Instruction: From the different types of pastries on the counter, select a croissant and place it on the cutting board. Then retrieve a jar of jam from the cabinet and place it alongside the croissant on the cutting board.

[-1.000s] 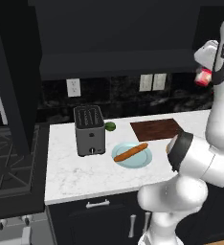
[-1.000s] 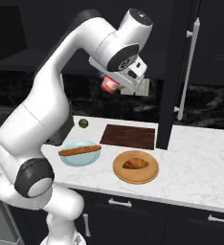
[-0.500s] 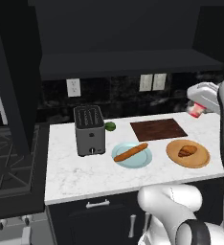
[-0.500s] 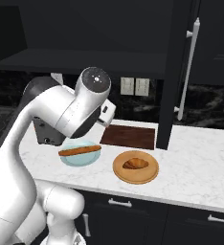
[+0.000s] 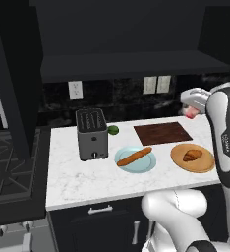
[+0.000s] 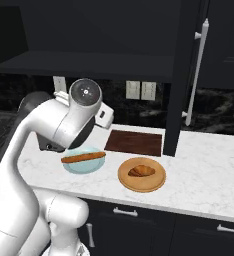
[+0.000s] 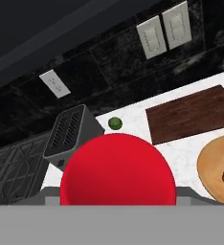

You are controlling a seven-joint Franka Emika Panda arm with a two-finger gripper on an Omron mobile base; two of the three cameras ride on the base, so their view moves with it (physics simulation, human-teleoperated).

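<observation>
You are looking at a gripper (image 5: 191,111) pinching one red jar of jam (image 7: 117,170), holding it in the air above the table's (image 5: 77,179) middle, near the dark cutting board (image 5: 162,133). One croissant (image 5: 192,155) is lying on a round wooden plate (image 5: 178,160) just in front of the board. One baguette (image 5: 134,156) is lying slantwise across a pale blue plate (image 5: 147,165). One toaster (image 5: 91,134) and one lime (image 5: 113,130) are sitting further left.
</observation>
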